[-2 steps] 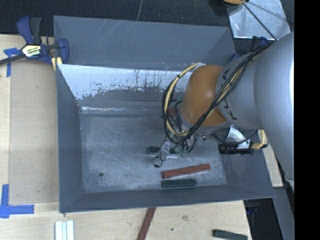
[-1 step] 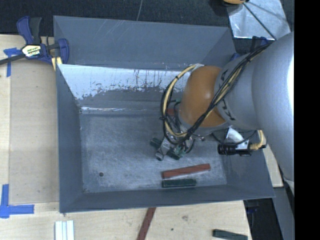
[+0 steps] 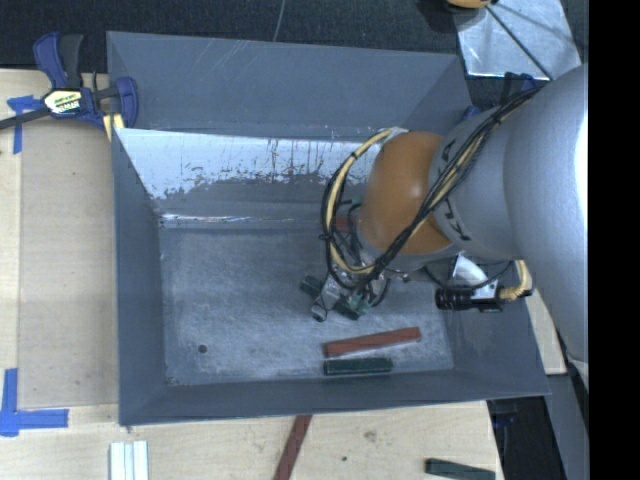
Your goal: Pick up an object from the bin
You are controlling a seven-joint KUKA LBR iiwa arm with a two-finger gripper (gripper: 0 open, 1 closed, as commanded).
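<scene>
- The gripper [image 3: 338,298] is seen low over the bin floor, right of centre in the frame, beneath the orange cover [image 3: 400,193] and looped cables [image 3: 340,183] of the wrist. Whether it is released or clenched cannot be told, and nothing is seen held in it.
- The nearest thing is a reddish-brown flat bar [image 3: 372,343], lying just below and to the right of the gripper, near the lower wall, apart from the gripper.
- This bar is judged stiff and light, with a matt, wood-like or rubbery face that is unlikely to slip. Because it lies flat, it is best taken across its narrow width near the middle, so that it does not tip.
- A dark bar [image 3: 357,366] of like shape is seen just beneath it, nearly parallel, right at the foot of the lower wall. It looks smoother and slightly glossy, and it is judged harder to reach since the wall crowds one side.
- The bin [image 3: 140,298] is grey sheet metal with sloping walls. Its floor is scuffed and dull, and scratches are seen along the upper wall.
</scene>
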